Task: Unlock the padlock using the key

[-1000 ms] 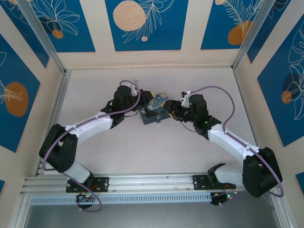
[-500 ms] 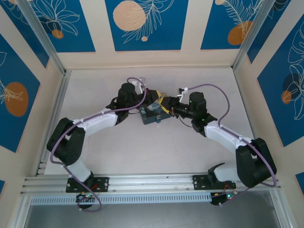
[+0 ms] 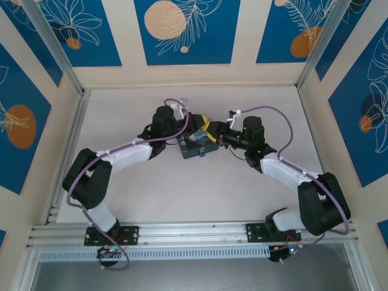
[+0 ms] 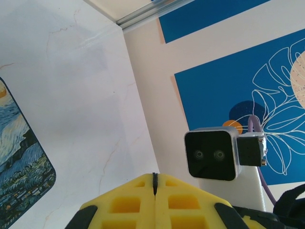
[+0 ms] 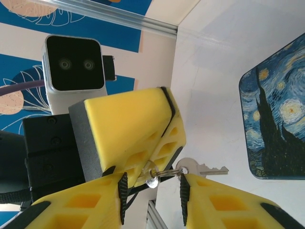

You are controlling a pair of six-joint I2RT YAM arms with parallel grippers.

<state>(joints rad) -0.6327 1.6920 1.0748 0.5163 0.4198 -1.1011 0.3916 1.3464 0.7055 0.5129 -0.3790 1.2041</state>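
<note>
Yellow-padded left pincer (image 4: pixel 154 181) is pressed together, apparently pinching the ring (image 5: pixel 152 181) of the small silver metal key (image 5: pixel 202 169), which hangs over the white worktop (image 5: pixel 214 71) between the parted jaws of the right pincer (image 5: pixel 153 194); a mistimed handover could drop it.

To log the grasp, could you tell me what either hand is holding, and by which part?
The left hand pinches the key by its ring end; the right hand straddles it, open, without gripping.

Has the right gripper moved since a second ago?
Yes. Measured against the painted box, which stayed put, the right gripper shifted slightly toward the far wall, staying beside the box's right edge.
</note>
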